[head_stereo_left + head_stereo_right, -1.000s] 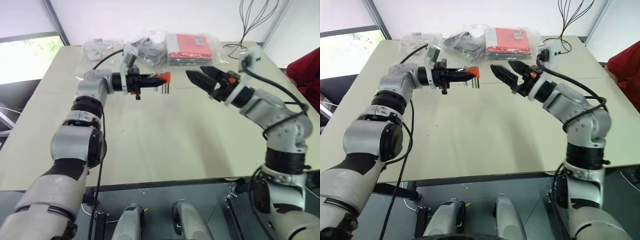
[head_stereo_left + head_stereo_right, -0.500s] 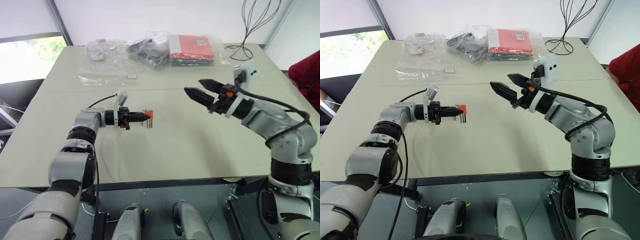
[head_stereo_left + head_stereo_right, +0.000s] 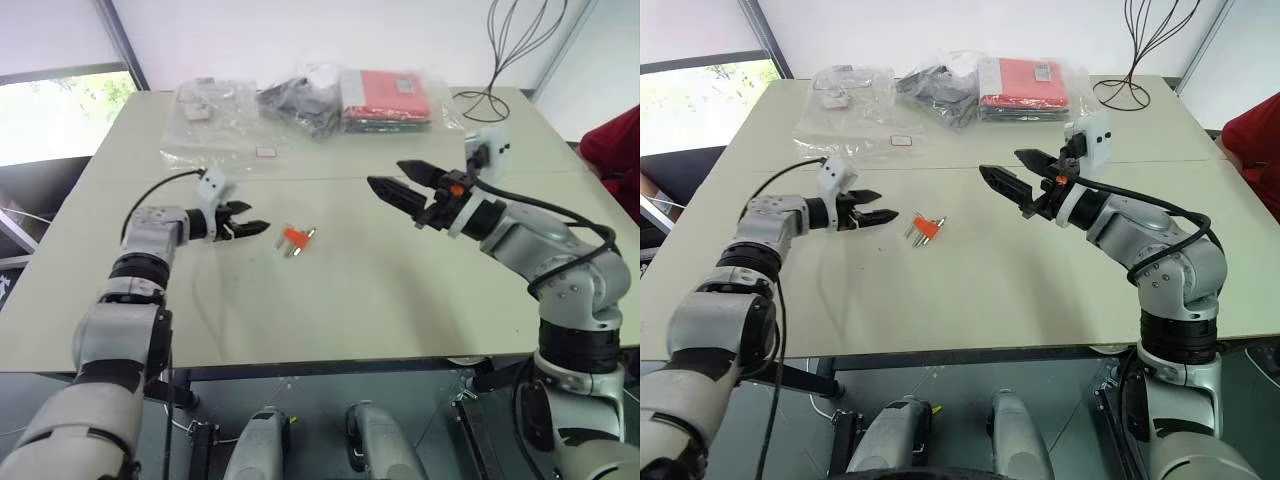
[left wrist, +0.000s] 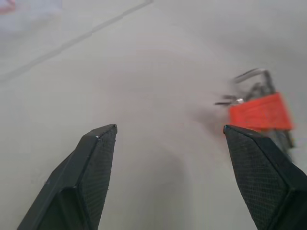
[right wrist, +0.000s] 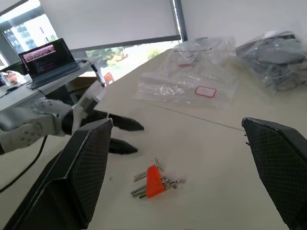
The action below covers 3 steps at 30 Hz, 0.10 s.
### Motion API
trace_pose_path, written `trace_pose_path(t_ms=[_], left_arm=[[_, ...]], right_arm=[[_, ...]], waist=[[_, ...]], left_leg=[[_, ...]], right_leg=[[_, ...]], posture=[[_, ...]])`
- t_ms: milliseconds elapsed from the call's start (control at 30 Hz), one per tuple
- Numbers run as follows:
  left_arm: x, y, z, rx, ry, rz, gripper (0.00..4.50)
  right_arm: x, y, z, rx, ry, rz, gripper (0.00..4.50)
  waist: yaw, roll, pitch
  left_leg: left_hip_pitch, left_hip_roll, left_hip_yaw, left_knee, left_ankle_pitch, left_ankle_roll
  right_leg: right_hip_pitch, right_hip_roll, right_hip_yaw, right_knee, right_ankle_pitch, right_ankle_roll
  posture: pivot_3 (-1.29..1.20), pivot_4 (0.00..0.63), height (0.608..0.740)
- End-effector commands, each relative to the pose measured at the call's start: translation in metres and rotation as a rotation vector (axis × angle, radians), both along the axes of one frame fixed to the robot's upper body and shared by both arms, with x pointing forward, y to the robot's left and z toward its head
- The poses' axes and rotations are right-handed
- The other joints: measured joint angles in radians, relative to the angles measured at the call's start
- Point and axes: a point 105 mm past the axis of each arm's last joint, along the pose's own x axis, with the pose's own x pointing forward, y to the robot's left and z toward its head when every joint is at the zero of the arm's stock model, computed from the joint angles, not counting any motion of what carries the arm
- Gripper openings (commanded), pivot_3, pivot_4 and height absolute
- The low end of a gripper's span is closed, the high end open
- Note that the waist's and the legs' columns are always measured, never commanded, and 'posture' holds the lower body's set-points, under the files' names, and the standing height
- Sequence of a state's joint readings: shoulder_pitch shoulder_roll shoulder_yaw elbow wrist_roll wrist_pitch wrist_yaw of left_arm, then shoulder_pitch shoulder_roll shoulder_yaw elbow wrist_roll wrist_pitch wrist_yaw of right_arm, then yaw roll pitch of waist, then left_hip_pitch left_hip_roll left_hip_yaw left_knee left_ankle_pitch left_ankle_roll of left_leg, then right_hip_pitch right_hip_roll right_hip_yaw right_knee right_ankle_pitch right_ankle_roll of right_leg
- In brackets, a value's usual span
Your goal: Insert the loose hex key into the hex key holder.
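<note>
- A pale beige worktop (image 3: 330, 300) fills the scene, with a white wall behind it and a window at the far left.
- A thin seam runs across the worktop from side to side, just beyond both hands.
- The holder (image 3: 294, 238), a small red-orange block with short silver keys sticking out, lies flat on the worktop near the middle, on the near side of the seam.
- In the right wrist view the holder (image 5: 153, 182) rests alone on bare surface, keys fanned out to both sides; I cannot tell the loose hex key apart from them.
- The left hand (image 3: 247, 222) sits low over the worktop just left of the holder, apart from it, its two black fingers spread and empty.
- In the left wrist view the holder (image 4: 261, 111) lies just beyond one fingertip (image 4: 103, 136) pair's gap, off to the side, not between the fingers.
- The right hand (image 3: 392, 180) hangs above the worktop to the right of the holder, well apart from it, fingers spread wide and holding nothing.
- Clear bags (image 3: 215, 125) and a red packet (image 3: 385, 97) in plastic crowd the far edge; a laptop (image 5: 48, 56) stands on a separate desk beyond the left edge.
- The near half of the worktop, from the holder to the front edge, is bare surface, as is the stretch between the holder and the right hand.
- A dark wire stand (image 3: 487, 95) sits near the far right corner.
</note>
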State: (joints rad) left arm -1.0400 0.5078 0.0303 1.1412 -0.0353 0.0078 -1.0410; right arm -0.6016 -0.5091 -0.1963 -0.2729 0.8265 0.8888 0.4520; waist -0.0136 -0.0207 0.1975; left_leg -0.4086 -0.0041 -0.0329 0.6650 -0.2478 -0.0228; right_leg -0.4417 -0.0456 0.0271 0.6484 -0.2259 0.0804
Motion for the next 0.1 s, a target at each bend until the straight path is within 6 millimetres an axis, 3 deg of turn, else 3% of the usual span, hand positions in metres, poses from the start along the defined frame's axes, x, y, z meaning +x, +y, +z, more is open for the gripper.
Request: trace_pose_path(t_ms=[33,100], left_arm=[[-0.0008,-0.0050,0.0269,-0.075,-0.097,-0.048,3.68],[-0.0075,-0.0106,0.0340,-0.088,-0.156,-0.105,3.68]], right_arm=[[-0.0077,-0.0017,0.0123,0.009,-0.056,0.002,4.50],[-0.0097,-0.0045,0.0041,-0.027,-0.045,-0.012,4.50]], waist=[[0.003,0.000,0.000],[0.003,0.000,0.000]], left_leg=[[0.000,0.000,0.000,0.000,0.000,0.000],[-0.001,0.000,0.000,0.000,0.000,0.000]], right_leg=[[0.000,0.000,0.000,0.000,0.000,0.000],[0.000,-0.001,0.000,-0.001,0.000,0.000]], posture=[[0.00,0.150,0.740],[0.00,0.150,0.740]])
